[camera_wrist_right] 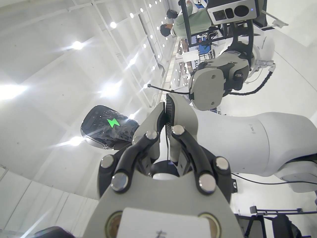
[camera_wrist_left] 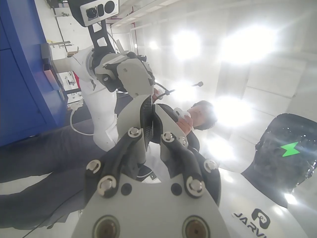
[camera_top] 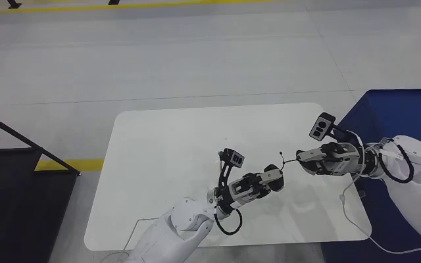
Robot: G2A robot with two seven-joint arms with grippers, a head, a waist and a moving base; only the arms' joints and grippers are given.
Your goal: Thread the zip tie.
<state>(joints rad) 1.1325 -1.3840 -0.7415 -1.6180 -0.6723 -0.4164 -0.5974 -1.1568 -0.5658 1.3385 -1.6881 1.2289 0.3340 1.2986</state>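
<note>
A thin black zip tie (camera_top: pixel 283 162) hangs in the air between my two grippers, above the right part of the white table (camera_top: pixel 164 164). My left gripper (camera_top: pixel 279 175) comes up from the table's near edge and is shut on one part of the strand. My right gripper (camera_top: pixel 300 157) comes in from the right side and is shut on the strand close by. In the left wrist view the shut left gripper (camera_wrist_left: pixel 151 104) nearly touches the right gripper (camera_wrist_left: pixel 154 92), and the zip tie (camera_wrist_left: pixel 183 87) sticks out with its small head free. The right wrist view shows the right gripper (camera_wrist_right: pixel 166 100) shut, with the zip tie (camera_wrist_right: pixel 158 88) running to the left gripper (camera_wrist_right: pixel 190 92).
The tabletop below the grippers is bare. A blue cabinet (camera_top: pixel 388 112) stands just right of the table behind the right arm. A black frame (camera_top: pixel 33 151) stands off the table's left side.
</note>
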